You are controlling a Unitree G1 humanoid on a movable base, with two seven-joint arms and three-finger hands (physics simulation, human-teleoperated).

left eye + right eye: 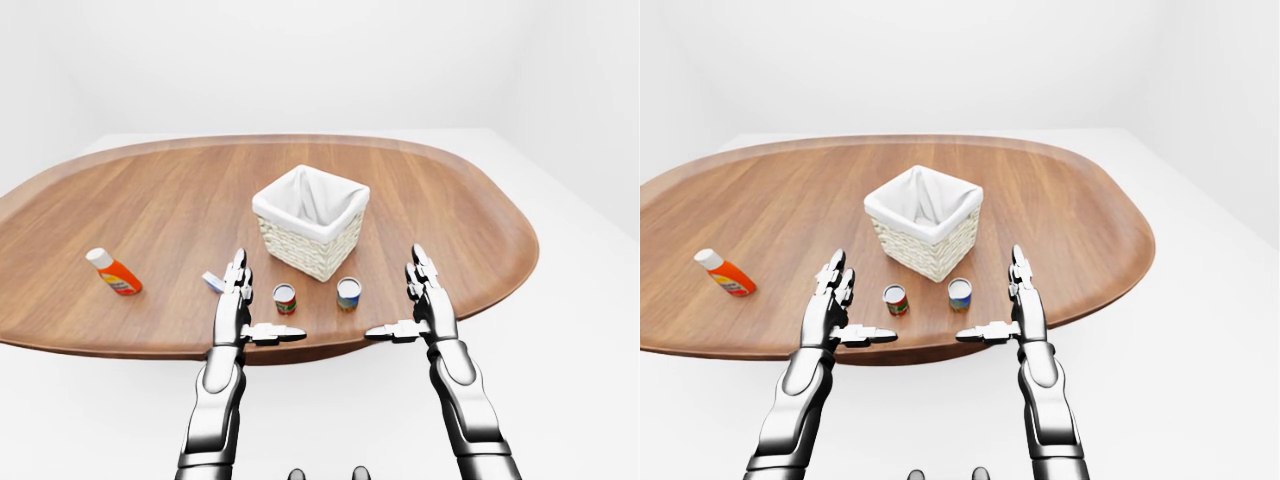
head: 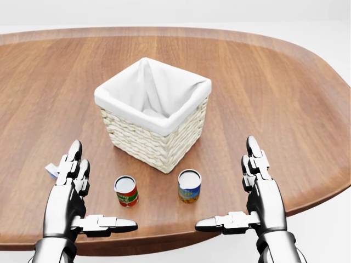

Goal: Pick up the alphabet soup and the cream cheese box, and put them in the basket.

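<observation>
A can with a blue and yellow label, likely the alphabet soup, stands on the wooden table just below the white-lined wicker basket in the head view. A red-labelled can stands to its left. A small blue and white box, likely the cream cheese, lies further left, mostly hidden behind my left hand in the head view. My left hand hovers open at the table's near edge, left of the red can. My right hand hovers open to the right of the blue can. Neither hand holds anything.
An orange bottle with a white cap lies far left on the table in the left-eye view. The table's curved near edge runs under both hands. White floor surrounds the table.
</observation>
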